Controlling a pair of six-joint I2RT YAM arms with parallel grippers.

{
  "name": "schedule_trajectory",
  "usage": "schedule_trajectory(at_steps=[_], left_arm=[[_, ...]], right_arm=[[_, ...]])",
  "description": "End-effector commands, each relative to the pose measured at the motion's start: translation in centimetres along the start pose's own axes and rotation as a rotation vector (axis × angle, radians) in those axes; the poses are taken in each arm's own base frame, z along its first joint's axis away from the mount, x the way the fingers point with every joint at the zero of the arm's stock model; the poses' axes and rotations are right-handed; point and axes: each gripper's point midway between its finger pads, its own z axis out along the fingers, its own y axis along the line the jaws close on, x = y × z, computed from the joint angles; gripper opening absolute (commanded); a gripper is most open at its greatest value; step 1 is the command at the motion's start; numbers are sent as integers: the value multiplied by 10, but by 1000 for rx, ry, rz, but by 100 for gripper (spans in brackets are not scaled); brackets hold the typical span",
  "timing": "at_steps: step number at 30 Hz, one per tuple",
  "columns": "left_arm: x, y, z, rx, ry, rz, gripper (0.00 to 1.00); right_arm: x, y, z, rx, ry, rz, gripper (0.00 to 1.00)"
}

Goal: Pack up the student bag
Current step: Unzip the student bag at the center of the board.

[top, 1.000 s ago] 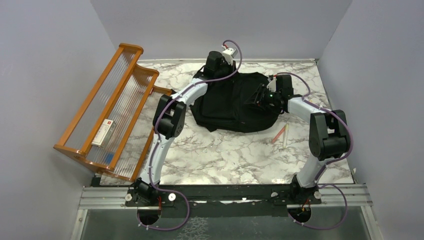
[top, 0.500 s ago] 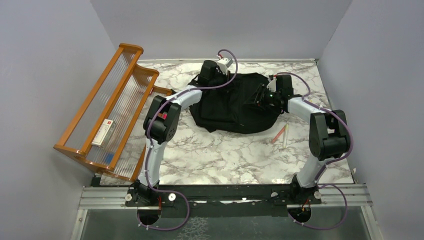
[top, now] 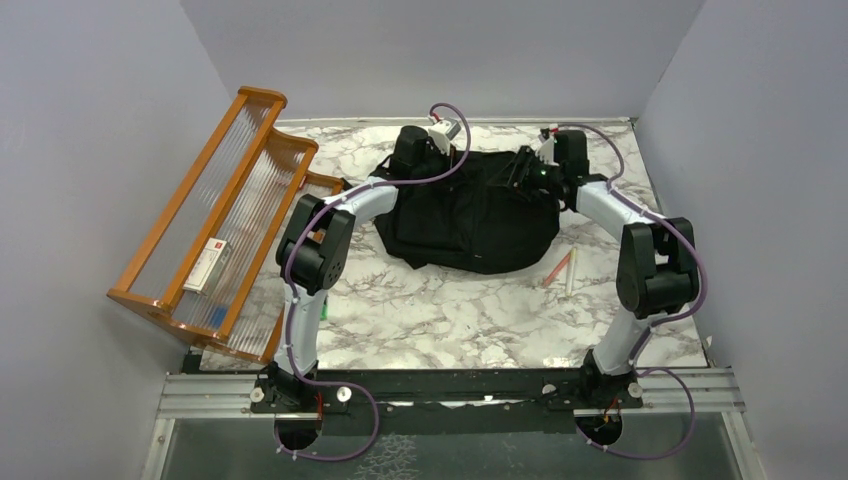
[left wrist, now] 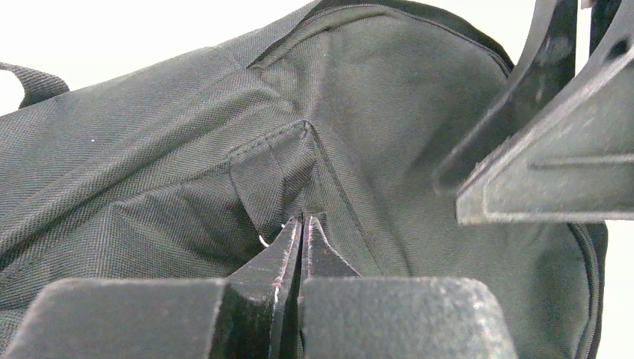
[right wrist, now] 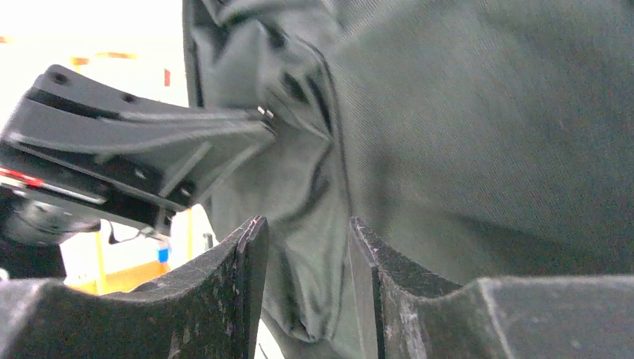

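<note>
The left claw [left wrist: 303,224] is clenched, its two fingertips pressed flat together. The tips are set against the black fabric of the bag [top: 470,215], at a stitched seam beside a small flap. Whether any cloth is pinched between them cannot be told.

The right claw [right wrist: 308,224] is released, with its jaws standing apart. A loose fold of the bag's fabric lies in the gap between them. Whether the fold is touched by the pads cannot be told. In the right wrist view the left claw is seen just beside, at the same part of the bag.

The bag is laid on the marble surface [top: 450,310] at the middle of the far edge. The left claw is placed at its far part, near the middle, and the right claw close beside it.

Two thin sticks [top: 560,268], one red and one white, are laid on the surface near the bag, toward the right edge. A wooden rack [top: 262,98] is leaned along the left edge, and a small box [top: 210,265] is held in it.
</note>
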Motion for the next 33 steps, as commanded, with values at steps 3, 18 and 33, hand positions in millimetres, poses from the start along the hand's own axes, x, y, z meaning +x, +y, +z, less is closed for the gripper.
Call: schedule_trajectory(at_steps=[3, 18, 33], left_arm=[[-24, -25, -7, 81, -40, 8, 0], [-35, -33, -6, 125, -64, 10, 0], [-39, -34, -1, 140, -40, 36, 0]], right_arm=[[-35, 15, 14, -2, -55, -34, 49], [-39, 8, 74, 89, -7, -90, 51], [-41, -13, 95, 162, -26, -113, 7]])
